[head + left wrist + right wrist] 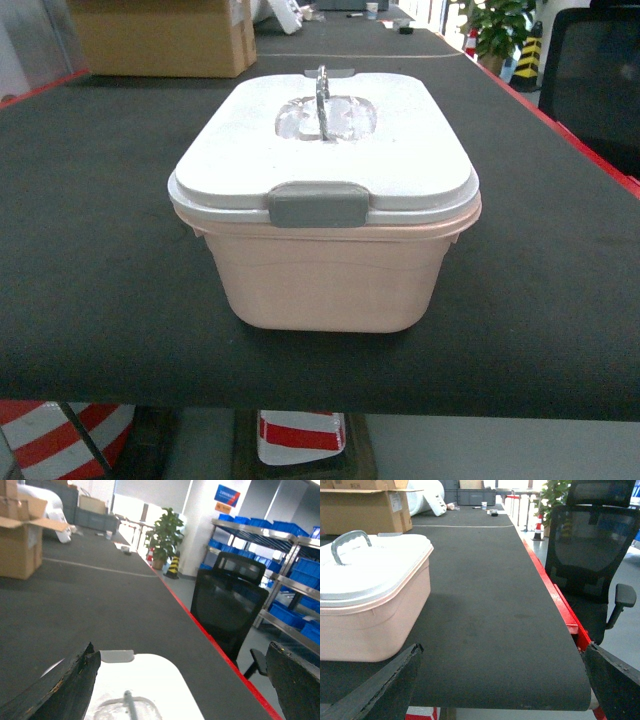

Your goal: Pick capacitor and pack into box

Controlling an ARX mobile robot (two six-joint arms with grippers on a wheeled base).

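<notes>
The box (330,270) is a pale pink tub standing in the middle of the black table (90,250). Its white lid (320,150) is on, the grey front latch (317,204) is down and the grey handle (322,100) stands upright. No capacitor shows in any view. Neither gripper appears in the head view. My left gripper (181,650) is open, its jaws wide apart above the lid (145,680), with nothing between them. My right gripper (502,649) is open and empty over bare table, to the right of the box (370,615).
A brown cardboard carton (165,35) stands at the far left of the table. The red table edge (560,600) runs along the right side, with a black office chair (590,550) just beyond it. Shelves of blue bins (295,580) and a potted plant (165,535) stand further off.
</notes>
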